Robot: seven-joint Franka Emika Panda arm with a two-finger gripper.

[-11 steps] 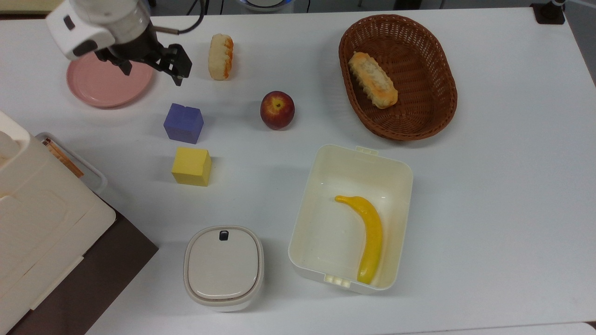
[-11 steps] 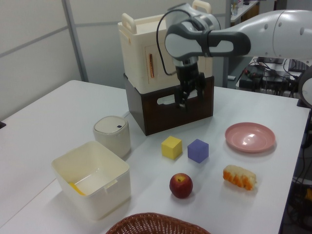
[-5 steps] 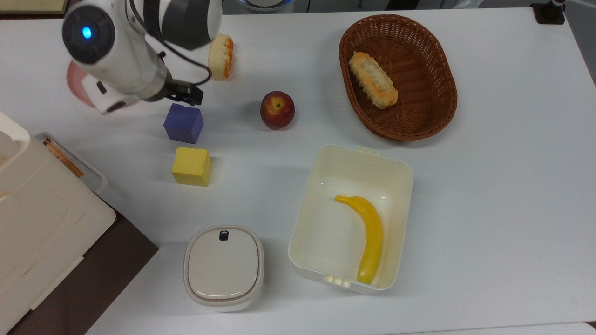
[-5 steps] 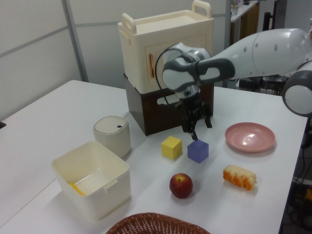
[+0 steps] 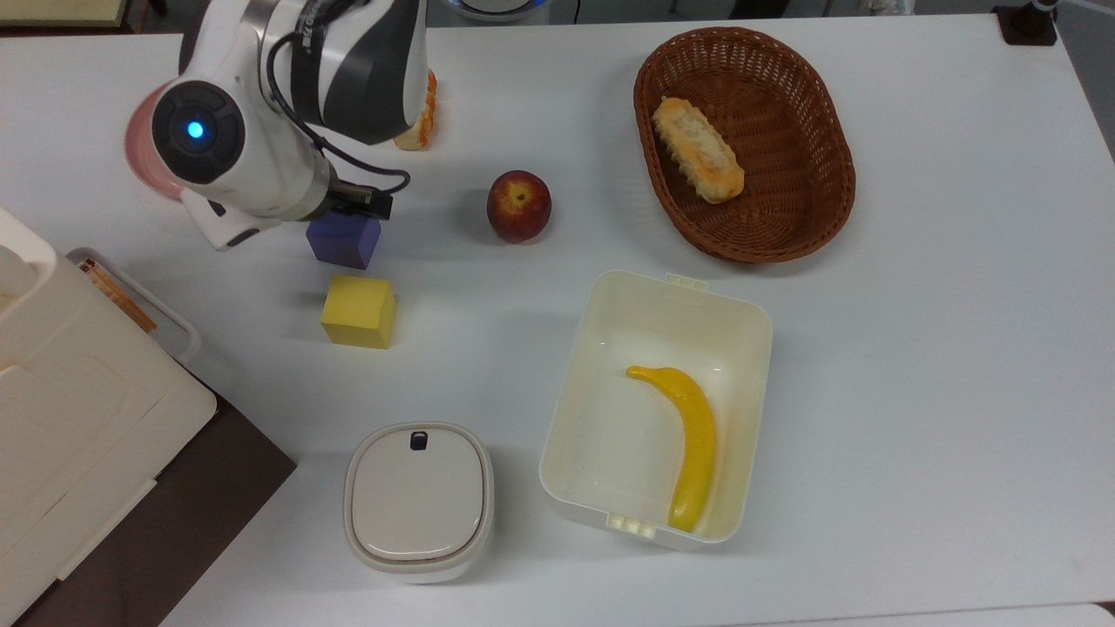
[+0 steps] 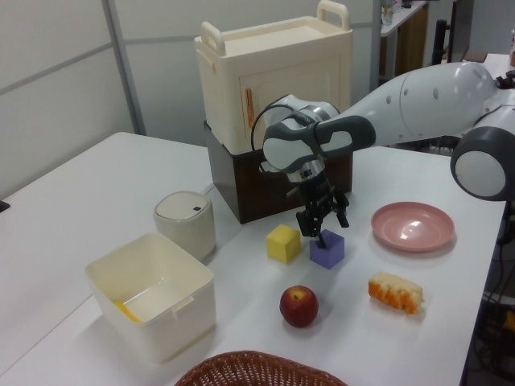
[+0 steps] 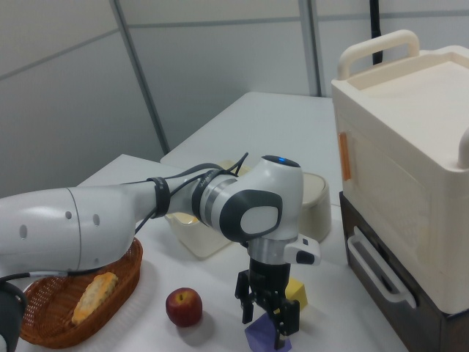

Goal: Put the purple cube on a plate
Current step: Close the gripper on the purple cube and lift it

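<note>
Purple cube sits on the white bench, and I see my claw right down over its top, fingers spread to either side of the block and not yet pinched against it. In the right view the claw straddles the cube the same way. The cube rests just beside the yellow cube, apart from it, and the pink plate lies nearby on the left view's right, with nothing on the part I can see. From the top view my arm covers most of the plate.

Containers: the brown wicker basket holds one bread roll. The open cream tub holds a banana lying along its floor. A small cream pot stands closed under its lid; I cannot tell what is inside. A second bread roll and a red apple lie loose on the bench. A cream lidded case sits stacked on a dark brown box behind the claw in the left view.
</note>
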